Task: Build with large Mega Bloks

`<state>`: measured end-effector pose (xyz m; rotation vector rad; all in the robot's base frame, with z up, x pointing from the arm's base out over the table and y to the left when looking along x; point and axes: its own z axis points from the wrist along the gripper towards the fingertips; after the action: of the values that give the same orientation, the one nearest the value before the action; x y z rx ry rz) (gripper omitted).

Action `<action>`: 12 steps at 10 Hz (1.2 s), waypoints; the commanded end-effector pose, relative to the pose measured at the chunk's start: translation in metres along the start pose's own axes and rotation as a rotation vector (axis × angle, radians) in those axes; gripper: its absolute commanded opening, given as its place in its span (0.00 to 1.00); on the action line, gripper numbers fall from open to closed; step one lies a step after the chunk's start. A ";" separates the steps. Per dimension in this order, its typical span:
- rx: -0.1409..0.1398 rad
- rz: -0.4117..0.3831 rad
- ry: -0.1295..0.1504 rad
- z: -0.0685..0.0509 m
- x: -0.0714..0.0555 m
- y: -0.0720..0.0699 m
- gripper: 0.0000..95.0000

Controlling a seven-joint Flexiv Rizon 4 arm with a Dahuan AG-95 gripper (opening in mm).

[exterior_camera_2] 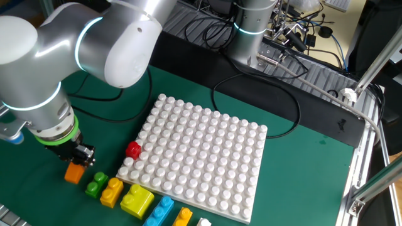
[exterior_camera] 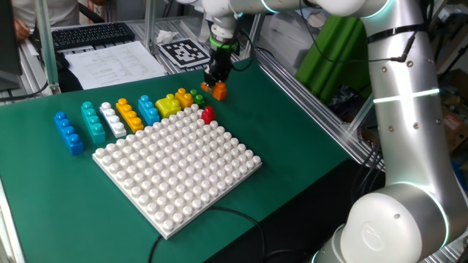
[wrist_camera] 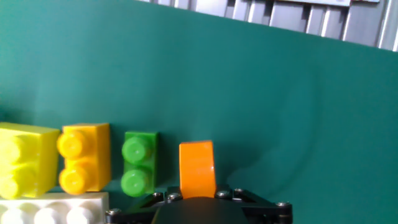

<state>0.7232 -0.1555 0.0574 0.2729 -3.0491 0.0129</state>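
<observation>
My gripper stands at the far end of the brick row, shut on a small orange Mega Blok that is held above the mat. In the hand view the orange block sits squeezed between the jaws. Just left of it lie a green block, a yellow-orange one and a yellow one. The other fixed view shows the gripper over the orange block, beside the green block. A red block sits on the edge of the white baseplate.
More bricks line the baseplate's far edge: blue, teal, white, orange, light blue. Papers and a marker tag lie beyond the green mat. An aluminium frame rail borders the right side.
</observation>
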 end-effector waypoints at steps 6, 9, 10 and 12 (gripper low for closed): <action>0.055 0.148 0.081 -0.062 0.019 0.055 0.00; 0.059 0.196 0.103 -0.074 0.035 0.085 0.00; 0.061 0.211 0.108 -0.076 0.042 0.096 0.00; 0.062 0.226 0.113 -0.075 0.057 0.116 0.00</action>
<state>0.6513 -0.0500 0.1358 -0.0699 -2.9554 0.1328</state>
